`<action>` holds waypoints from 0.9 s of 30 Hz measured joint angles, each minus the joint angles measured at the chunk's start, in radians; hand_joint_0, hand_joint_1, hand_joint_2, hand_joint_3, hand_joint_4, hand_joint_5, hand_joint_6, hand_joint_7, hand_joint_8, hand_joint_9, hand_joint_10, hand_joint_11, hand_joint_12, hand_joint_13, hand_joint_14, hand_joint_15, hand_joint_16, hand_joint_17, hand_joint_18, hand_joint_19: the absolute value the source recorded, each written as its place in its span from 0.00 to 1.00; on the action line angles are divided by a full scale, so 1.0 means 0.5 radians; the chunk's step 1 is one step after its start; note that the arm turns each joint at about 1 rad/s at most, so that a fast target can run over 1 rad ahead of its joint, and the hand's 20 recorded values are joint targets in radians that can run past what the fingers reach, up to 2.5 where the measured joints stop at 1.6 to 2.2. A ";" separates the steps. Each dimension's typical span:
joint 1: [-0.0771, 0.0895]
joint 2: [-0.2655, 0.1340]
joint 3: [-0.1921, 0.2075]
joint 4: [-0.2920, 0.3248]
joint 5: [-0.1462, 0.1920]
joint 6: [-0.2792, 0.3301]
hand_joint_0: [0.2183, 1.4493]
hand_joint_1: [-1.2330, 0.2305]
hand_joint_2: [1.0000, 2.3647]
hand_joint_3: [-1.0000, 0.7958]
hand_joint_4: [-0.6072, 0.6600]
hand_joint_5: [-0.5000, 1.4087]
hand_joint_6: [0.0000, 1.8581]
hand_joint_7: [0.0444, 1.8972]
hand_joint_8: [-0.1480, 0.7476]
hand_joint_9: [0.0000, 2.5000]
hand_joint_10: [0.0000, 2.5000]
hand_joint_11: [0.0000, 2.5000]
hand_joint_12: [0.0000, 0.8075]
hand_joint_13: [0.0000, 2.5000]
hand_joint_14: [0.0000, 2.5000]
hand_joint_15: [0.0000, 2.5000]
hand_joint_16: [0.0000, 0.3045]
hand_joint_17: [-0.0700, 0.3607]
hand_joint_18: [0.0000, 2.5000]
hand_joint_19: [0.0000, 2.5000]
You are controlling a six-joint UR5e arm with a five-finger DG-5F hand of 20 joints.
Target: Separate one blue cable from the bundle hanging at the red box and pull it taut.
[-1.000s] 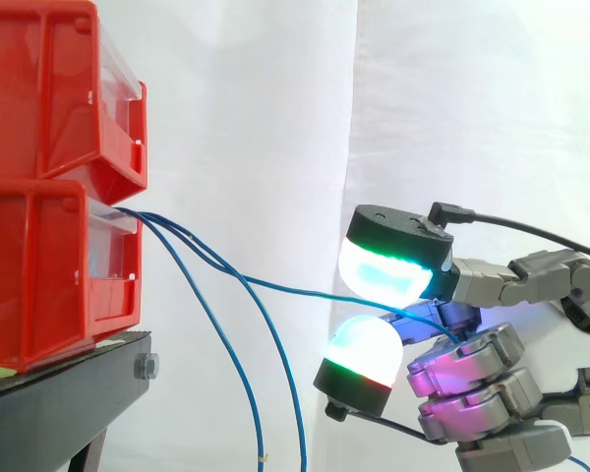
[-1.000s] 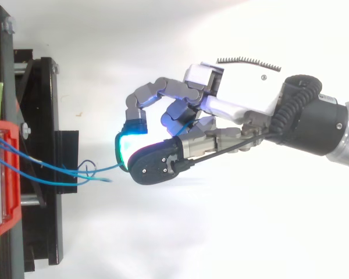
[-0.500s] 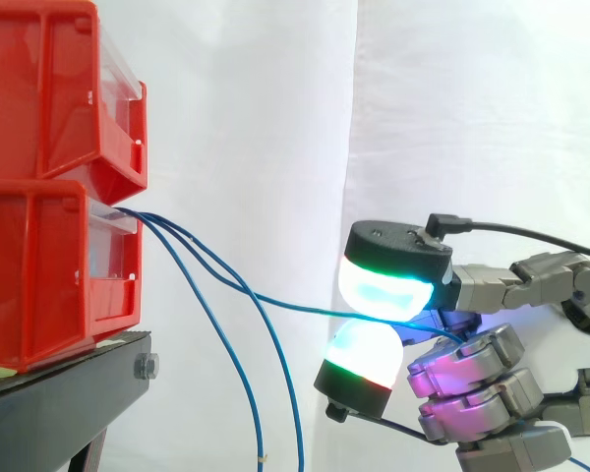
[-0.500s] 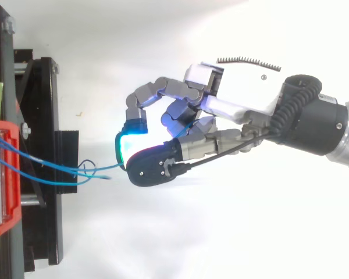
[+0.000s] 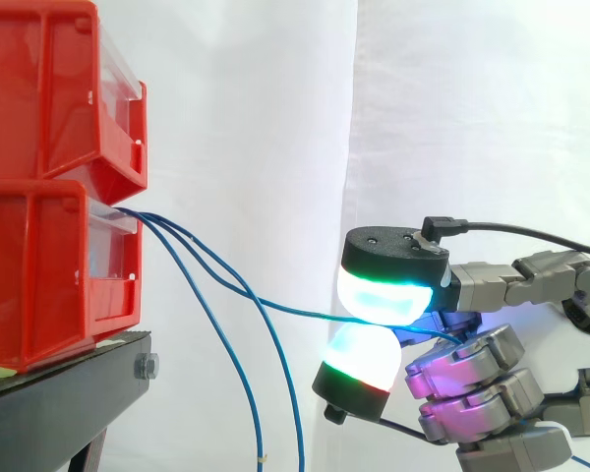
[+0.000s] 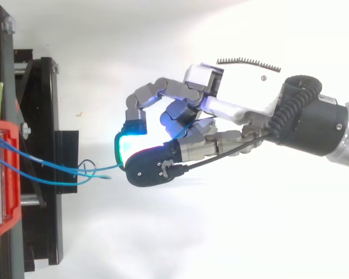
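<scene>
Three thin blue cables come out of the lower red bin point(image 5: 39, 275) at its front lip. One blue cable point(image 5: 295, 309) runs nearly level to the right, with a slight sag, into my hand point(image 5: 482, 287). There it is pinched between the glowing upper pad point(image 5: 388, 293) and the lower pad point(image 5: 359, 356), which press together. From above, the same cable point(image 6: 104, 168) leaves the bin point(image 6: 11, 209) and ends at the curled hand point(image 6: 238, 96). The other two cables point(image 5: 282, 359) hang down loose left of the hand.
A second red bin point(image 5: 49, 88) sits on top of the lower one. Both rest on a black stand point(image 5: 69, 393) at the left. A white curtain hangs behind. Open space lies to the right of the stand, around the arm.
The upper pad has come down onto the lower pad, closing the gap around the blue cable. The hand has stayed in place; the two hanging cables have not moved.
</scene>
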 measured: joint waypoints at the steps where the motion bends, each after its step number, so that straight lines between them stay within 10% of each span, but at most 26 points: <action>1: 0.000 0.000 0.000 0.000 0.000 0.000 0.35 0.36 0.01 0.38 0.62 0.15 0.46 0.58 0.53 0.38 0.67 0.63 0.50 0.36 1.00 0.58 0.15 0.40 0.56 0.58; 16: 0.001 0.000 0.000 0.002 0.000 0.000 0.37 0.32 0.02 0.47 0.53 0.15 0.48 0.64 0.53 0.39 0.67 0.64 0.49 0.37 1.00 0.59 0.15 0.40 0.56 0.59; 27: 0.001 -0.001 0.000 0.003 0.000 0.000 0.32 0.41 0.01 0.35 0.61 0.16 0.46 0.63 0.53 0.41 0.62 0.67 0.50 0.37 1.00 0.58 0.15 0.40 0.55 0.58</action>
